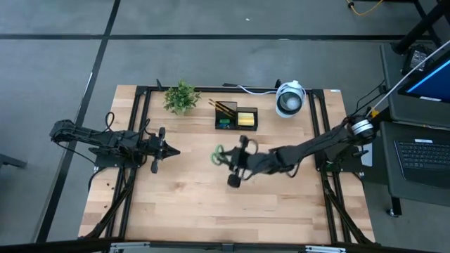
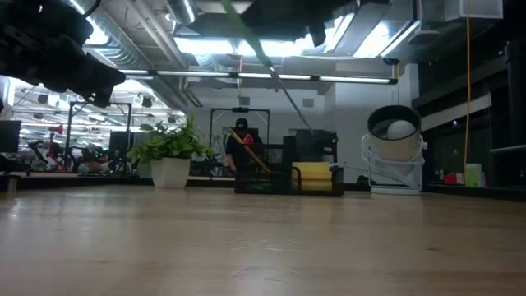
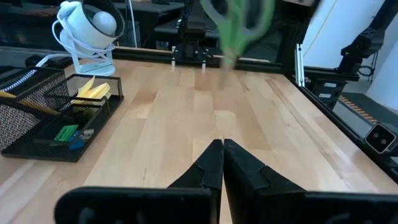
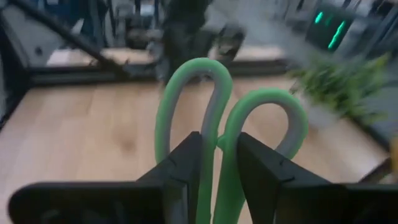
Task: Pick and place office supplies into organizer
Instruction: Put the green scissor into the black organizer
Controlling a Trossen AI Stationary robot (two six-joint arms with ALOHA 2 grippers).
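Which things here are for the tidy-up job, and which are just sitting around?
For the job:
- green-handled scissors, held in the right pincer
- black organizer
- pencils in it
- yellow sticky notes in it

Just sitting there:
- potted plant
- round white device
- left pincer, shut and waiting

Right tool [image 4: 216, 180] gripping mid-table; left tool [image 3: 222, 163] closed.
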